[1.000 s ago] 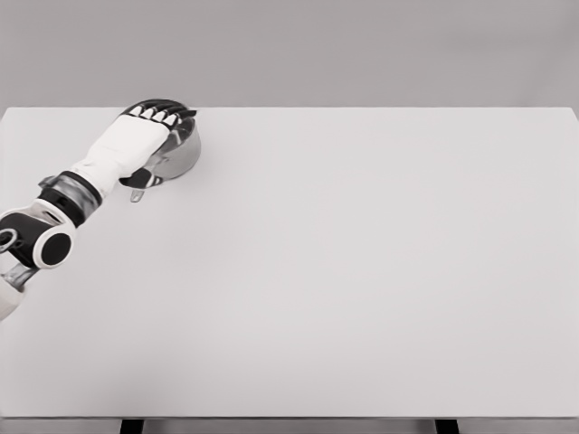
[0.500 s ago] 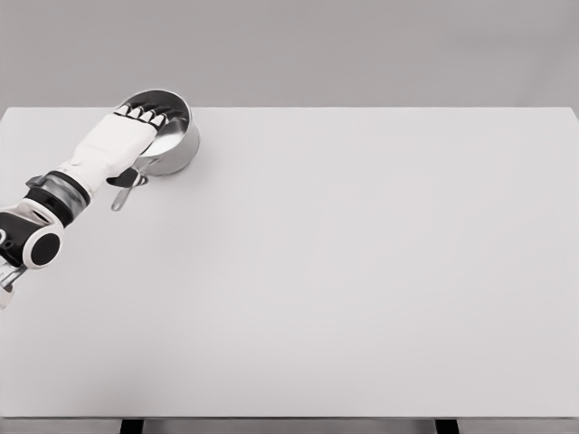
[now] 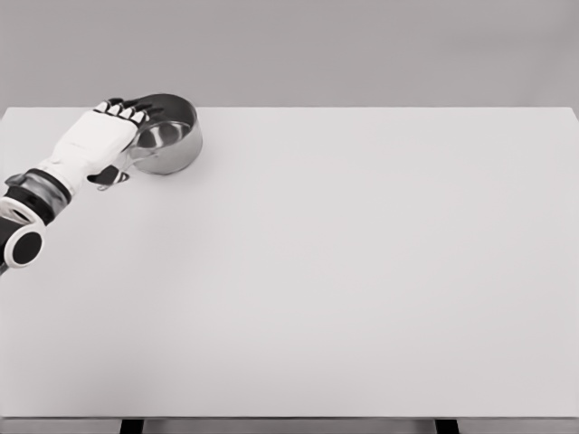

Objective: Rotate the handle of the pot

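Observation:
A small steel pot (image 3: pixel 172 137) stands upright at the far left corner of the white table (image 3: pixel 362 271). My left hand (image 3: pixel 118 140) lies against the pot's left side, palm down. Its fingers (image 3: pixel 127 110) reach out flat over the pot's left rim and are not closed around anything. The pot's handle points toward the left front and is almost wholly hidden under the hand. The dark thumb (image 3: pixel 109 175) shows just below the palm. My right arm is out of sight.
The pot sits close to the table's back edge and near its left edge. A grey wall runs behind the table. My left forearm (image 3: pixel 36 203) crosses the left edge of the table.
My left hand has swept to the left along the pot. The handle, which stuck out toward the front below the hand, has swung leftward under it. The pot's bowl is now uncovered.

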Controlling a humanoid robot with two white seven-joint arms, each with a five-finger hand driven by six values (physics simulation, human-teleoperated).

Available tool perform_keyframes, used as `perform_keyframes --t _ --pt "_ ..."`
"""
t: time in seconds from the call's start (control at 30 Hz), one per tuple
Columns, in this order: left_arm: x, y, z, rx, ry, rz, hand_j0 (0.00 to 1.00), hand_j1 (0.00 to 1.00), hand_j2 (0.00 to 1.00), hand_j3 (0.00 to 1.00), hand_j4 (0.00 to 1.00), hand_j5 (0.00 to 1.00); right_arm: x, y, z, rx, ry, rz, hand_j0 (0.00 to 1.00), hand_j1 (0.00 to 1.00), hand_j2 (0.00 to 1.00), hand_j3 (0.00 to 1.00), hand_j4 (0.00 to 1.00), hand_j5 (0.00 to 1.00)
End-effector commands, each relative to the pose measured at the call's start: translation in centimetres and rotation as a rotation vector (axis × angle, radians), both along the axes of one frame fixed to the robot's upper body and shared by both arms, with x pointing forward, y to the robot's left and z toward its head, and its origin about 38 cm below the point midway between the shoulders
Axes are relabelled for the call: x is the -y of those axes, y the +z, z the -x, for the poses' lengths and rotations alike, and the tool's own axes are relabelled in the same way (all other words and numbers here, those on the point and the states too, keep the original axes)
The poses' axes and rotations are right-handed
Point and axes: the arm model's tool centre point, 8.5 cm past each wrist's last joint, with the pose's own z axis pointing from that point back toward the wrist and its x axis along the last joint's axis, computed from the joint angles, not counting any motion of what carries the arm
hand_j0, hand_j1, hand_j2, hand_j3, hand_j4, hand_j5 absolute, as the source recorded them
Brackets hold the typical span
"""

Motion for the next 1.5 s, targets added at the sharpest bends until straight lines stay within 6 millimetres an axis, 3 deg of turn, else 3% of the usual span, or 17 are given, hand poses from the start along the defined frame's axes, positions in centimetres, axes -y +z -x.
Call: perform_keyframes --t 0.0,1.47 --pt "-0.3 0.2 0.0 0.008 0.005 -0.009 1.00 1.00 1.00 1.00 1.00 1.00 0.0 0.0 0.0 0.001 0.000 0.000 1.00 1.00 1.00 1.00 1.00 1.00" --pt "-5.3 0.1 -1.8 0.004 0.117 -0.049 1.00 1.00 1.00 1.00 1.00 1.00 0.0 0.0 0.0 0.001 0.000 0.000 1.00 1.00 1.00 1.00 1.00 1.00"
